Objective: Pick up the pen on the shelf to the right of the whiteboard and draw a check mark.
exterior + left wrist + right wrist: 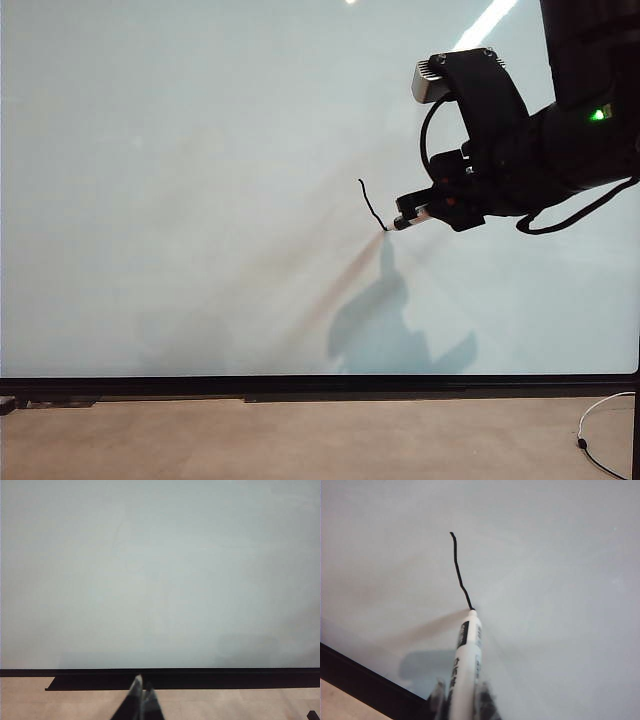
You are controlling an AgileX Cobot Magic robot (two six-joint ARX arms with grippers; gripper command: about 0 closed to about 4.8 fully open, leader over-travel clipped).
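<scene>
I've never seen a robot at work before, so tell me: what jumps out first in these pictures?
The right gripper, on the right side of the whiteboard, pinches a pen with its tip on the board. From the tip rises a short black line, the first stroke of a check mark. The left gripper idles shut.

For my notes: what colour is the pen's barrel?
White with black print, on the pen held by the right pincer; the right wrist view shows it best.
</scene>
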